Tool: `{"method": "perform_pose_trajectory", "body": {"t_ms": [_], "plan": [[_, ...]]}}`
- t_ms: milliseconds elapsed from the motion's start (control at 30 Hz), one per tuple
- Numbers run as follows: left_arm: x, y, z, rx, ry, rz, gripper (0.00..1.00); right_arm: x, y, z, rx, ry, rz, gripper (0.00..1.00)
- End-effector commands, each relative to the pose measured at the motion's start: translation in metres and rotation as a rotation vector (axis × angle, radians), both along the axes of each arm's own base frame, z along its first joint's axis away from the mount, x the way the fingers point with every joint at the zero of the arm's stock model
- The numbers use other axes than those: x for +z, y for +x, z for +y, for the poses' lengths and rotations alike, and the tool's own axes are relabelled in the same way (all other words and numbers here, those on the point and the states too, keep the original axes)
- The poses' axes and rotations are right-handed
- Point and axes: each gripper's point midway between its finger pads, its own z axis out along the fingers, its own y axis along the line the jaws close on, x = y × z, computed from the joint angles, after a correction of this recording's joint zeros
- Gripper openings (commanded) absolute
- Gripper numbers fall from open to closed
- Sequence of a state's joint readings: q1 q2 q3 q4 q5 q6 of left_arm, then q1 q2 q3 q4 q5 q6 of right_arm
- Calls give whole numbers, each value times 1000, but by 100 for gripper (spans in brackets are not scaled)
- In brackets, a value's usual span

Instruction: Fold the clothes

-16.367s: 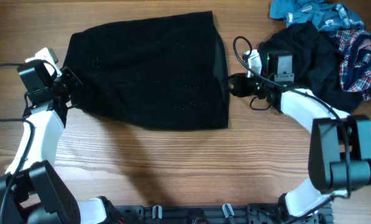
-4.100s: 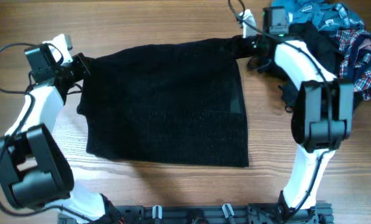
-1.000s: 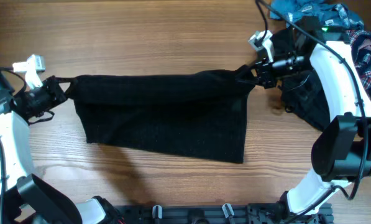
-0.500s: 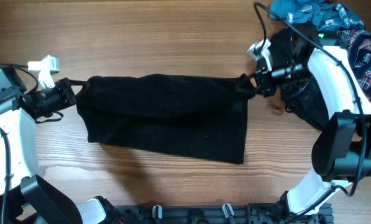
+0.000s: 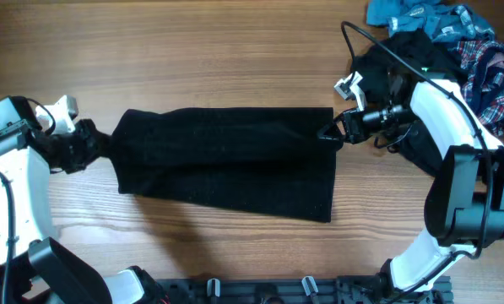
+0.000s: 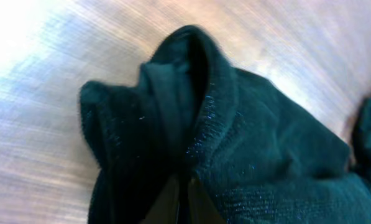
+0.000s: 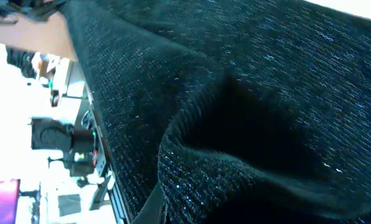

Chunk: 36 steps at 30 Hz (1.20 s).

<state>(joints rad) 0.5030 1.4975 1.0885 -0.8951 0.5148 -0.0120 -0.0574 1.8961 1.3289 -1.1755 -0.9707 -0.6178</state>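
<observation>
Garment [image 5: 226,160] partly lifted, long axis left–right; left jaws, right jaws — clamped on ends.

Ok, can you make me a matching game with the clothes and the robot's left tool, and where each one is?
Things:
1. big black cloth
2. teal cloth
3. plaid cloth
4. left tool

Places or states:
A. at the right edge of the overhead view
B. shut on the big black cloth's left end
C. spread out in the middle of the overhead view
D. at the top edge of the overhead view

Pairs: 1-C, 2-D, 3-A, 4-B
</observation>
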Motion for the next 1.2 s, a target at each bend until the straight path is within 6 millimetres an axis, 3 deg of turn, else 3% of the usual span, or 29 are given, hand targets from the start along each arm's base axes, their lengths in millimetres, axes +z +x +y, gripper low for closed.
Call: {"method": "perform_pose_trajectory", "body": {"t_ms": [0, 167, 533, 600, 633, 700, 967, 1167], "plan": [[-3, -11, 26, 147, 105, 86, 4, -12, 6, -31, -157, -112, 118, 4], [-5, -18, 21, 143, 87, 118, 4, -21, 7, -50, -222, -175, 163, 4], [-10, -40, 9, 136, 40, 218, 4, -21, -1, -42, -200, -189, 204, 5], [-11, -43, 7, 134, 34, 231, 4, -22, -3, -38, -187, -196, 205, 29], [-11, -44, 7, 135, 33, 234, 9, -22, -4, -37, -183, -198, 209, 49], [-11, -44, 7, 134, 32, 235, 31, -22, -6, -35, -177, -198, 215, 58], [-10, -37, 10, 137, 45, 207, 45, -19, -5, -33, -177, -183, 216, 52], [-1, -5, 28, 187, 94, 71, 45, 10, 22, -19, -184, -43, 102, 50]]}}
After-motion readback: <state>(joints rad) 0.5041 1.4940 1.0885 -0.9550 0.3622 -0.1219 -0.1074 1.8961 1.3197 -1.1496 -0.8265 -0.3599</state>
